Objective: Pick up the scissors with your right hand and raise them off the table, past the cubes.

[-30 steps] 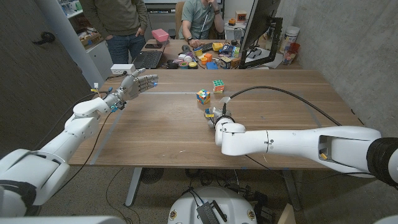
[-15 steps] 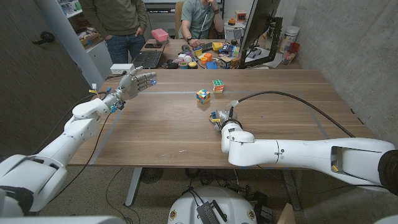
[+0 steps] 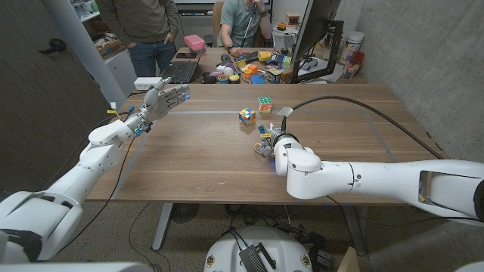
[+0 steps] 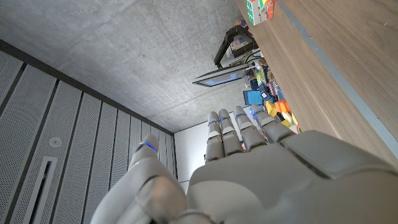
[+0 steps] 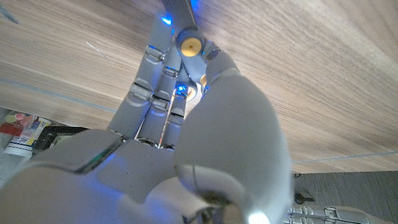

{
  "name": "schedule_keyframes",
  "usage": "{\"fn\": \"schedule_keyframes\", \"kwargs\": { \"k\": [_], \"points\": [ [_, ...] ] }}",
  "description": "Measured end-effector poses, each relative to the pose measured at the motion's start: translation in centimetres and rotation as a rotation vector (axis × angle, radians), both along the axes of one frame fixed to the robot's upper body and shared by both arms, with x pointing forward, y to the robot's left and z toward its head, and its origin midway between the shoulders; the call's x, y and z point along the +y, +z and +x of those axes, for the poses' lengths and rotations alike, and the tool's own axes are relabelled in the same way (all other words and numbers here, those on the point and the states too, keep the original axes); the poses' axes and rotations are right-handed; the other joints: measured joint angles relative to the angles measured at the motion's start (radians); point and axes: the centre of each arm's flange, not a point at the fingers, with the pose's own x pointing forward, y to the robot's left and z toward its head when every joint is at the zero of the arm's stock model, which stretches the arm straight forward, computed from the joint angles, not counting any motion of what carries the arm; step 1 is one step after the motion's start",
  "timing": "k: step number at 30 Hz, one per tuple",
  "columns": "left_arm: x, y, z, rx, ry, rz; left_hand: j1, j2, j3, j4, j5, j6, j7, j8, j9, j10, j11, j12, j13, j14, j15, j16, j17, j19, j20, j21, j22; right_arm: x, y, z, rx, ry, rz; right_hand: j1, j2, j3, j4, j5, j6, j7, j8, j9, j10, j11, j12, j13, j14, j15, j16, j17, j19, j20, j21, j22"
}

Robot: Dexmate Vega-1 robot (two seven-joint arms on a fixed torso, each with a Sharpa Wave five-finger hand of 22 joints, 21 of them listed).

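Observation:
In the right wrist view, the scissors [image 5: 188, 42], grey blades joined at a yellow pivot, stick out from between the curled fingers of my right hand [image 5: 180, 124], just over the wood. In the head view, my right hand [image 3: 268, 143] sits mid-table with a bit of yellow and blue on my wrist [image 3: 262, 130] showing at its far side. I cannot tell whether the scissors touch the table. Two colourful cubes stand just beyond: one [image 3: 247, 116] closer, the other [image 3: 265, 103] further back. My left hand [image 3: 162, 98] hovers at the far left, fingers spread, holding nothing.
A black cable [image 3: 355, 106] arcs over the table's right half to my right wrist. A monitor [image 3: 314, 38], a laptop [image 3: 178, 71] and small clutter [image 3: 257, 72] line the far edge. Two people [image 3: 151, 26] are behind the table. The cubes [image 4: 258, 9] also appear in the left wrist view.
My right forearm has swung to the right and my right hand has shifted slightly towards the cubes with the scissors. My left hand has stayed about where it was.

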Motion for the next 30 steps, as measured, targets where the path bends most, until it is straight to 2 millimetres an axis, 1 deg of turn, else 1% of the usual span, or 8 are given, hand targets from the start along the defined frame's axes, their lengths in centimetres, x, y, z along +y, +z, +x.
{"fn": "schedule_keyframes", "kwargs": {
  "k": [2, 5, 13, 17, 24, 26, 29, 30],
  "points": [
    [-0.1, 0.1, -0.1, -0.005, -0.006, -0.005, 0.0, 0.0, 0.0, 0.0, 0.0, 0.0, 0.0, 0.0, 0.0, 0.0, 0.0, 0.0, 0.0, 0.0, 0.0, 0.0, 0.0, 0.0, 0.0, 0.0, 0.0, 0.2, 0.7, -0.2, -0.001, 0.0, -0.001, 0.0, 0.0, 0.0, 0.0, 0.0, 0.006, 0.005, 0.0, 0.0, 0.0, 0.0, 0.0, 0.0, 0.0, 0.0, 0.0, 0.001, 0.0, 0.0, 0.004, 0.002],
    [0.0, 0.0, -0.1, -0.01, -0.013, -0.019, 0.0, 0.0, 0.0, 0.0, 0.0, 0.0, 0.0, 0.0, 0.0, 0.0, 0.0, 0.0, 0.0, 0.0, 0.0, 0.0, 0.0, 0.0, 0.0, 0.0, 0.0, 0.2, 2.9, -0.9, -0.036, -0.016, -0.024, -0.001, 0.001, 0.001, 0.002, 0.002, 0.023, 0.005, -0.001, 0.0, 0.006, -0.002, 0.0, 0.001, 0.0, 0.0, -0.006, 0.003, 0.0, 0.0, 0.004, 0.002],
    [0.2, 0.1, 0.0, -0.02, -0.024, -0.047, 0.0, 0.0, 0.0, 0.0, 0.0, 0.0, 0.0, 0.0, 0.0, 0.0, 0.0, 0.0, 0.0, -0.005, -0.005, 0.0, 0.0, -0.006, 0.005, 0.0, 0.0, 0.3, 6.3, -2.6, -0.083, -0.03, -0.059, -0.004, 0.004, 0.0, 0.003, 0.005, 0.037, 0.006, -0.002, 0.0, 0.009, -0.002, 0.0, 0.001, 0.0, 0.0, -0.007, 0.008, 0.0, 0.0, 0.019, 0.002],
    [0.3, 0.2, 0.0, -0.028, -0.033, -0.058, 0.0, 0.0, -0.001, -0.001, 0.0, 0.0, 0.0, 0.0, 0.0, -0.005, -0.002, 0.0, 0.0, -0.005, -0.005, 0.0, 0.0, -0.006, 0.005, 0.0, 0.0, 0.5, 8.8, -3.7, -0.107, -0.022, -0.065, -0.004, 0.004, 0.0, 0.003, 0.005, 0.041, 0.009, -0.003, 0.0, 0.009, -0.002, 0.0, 0.001, 0.0, 0.0, -0.007, 0.008, -0.001, 0.001, 0.025, 0.002],
    [0.3, 0.3, 0.2, -0.033, -0.049, -0.08, 0.0, 0.0, -0.002, -0.002, 0.0, 0.0, 0.0, 0.0, 0.0, -0.005, -0.002, 0.0, 0.0, -0.005, -0.005, 0.0, 0.0, -0.006, 0.005, 0.0, 0.0, 0.8, 12.0, -5.5, -0.126, 0.0, -0.062, -0.004, 0.004, -0.001, 0.004, 0.005, 0.044, 0.009, -0.004, 0.004, 0.009, -0.002, 0.0, 0.001, 0.004, 0.004, -0.009, 0.012, -0.006, 0.006, 0.033, 0.002],
    [0.3, 0.3, 0.2, -0.038, -0.057, -0.087, 0.0, 0.0, -0.003, -0.002, 0.0, 0.0, 0.0, 0.0, 0.0, -0.005, -0.002, 0.0, 0.0, -0.005, -0.005, 0.0, 0.0, -0.005, 0.005, 0.0, 0.0, 1.0, 13.5, -6.4, -0.136, 0.007, -0.071, -0.004, 0.004, -0.001, 0.004, 0.004, 0.044, 0.009, -0.004, 0.004, 0.009, -0.002, 0.0, 0.001, 0.004, 0.004, -0.013, 0.013, -0.006, 0.006, 0.033, 0.002],
    [0.3, 0.4, 0.2, -0.043, -0.066, -0.095, 0.0, 0.0, -0.002, -0.002, 0.0, 0.0, 0.0, 0.0, 0.0, -0.005, -0.002, 0.0, 0.0, -0.005, -0.005, 0.0, 0.0, -0.005, 0.005, 0.0, 0.0, 1.1, 15.2, -7.5, -0.153, 0.013, -0.075, -0.004, 0.004, -0.001, 0.004, 0.002, 0.044, 0.009, -0.004, 0.024, 0.009, -0.002, 0.0, 0.001, 0.004, 0.004, -0.013, 0.014, -0.006, 0.006, 0.04, 0.006],
    [0.3, 0.5, 0.3, -0.044, -0.066, -0.099, 0.0, 0.0, -0.002, -0.002, 0.0, 0.0, 0.0, 0.0, 0.0, -0.005, -0.002, 0.0, 0.0, -0.005, -0.005, 0.0, 0.0, -0.005, 0.005, 0.0, 0.0, 1.3, 15.3, -7.7, -0.152, 0.01, -0.099, -0.004, 0.004, -0.001, 0.004, -0.001, 0.044, 0.009, -0.004, 0.025, 0.009, -0.002, 0.0, 0.001, 0.004, 0.004, -0.013, 0.014, -0.006, 0.006, 0.04, 0.006]
  ]
}}
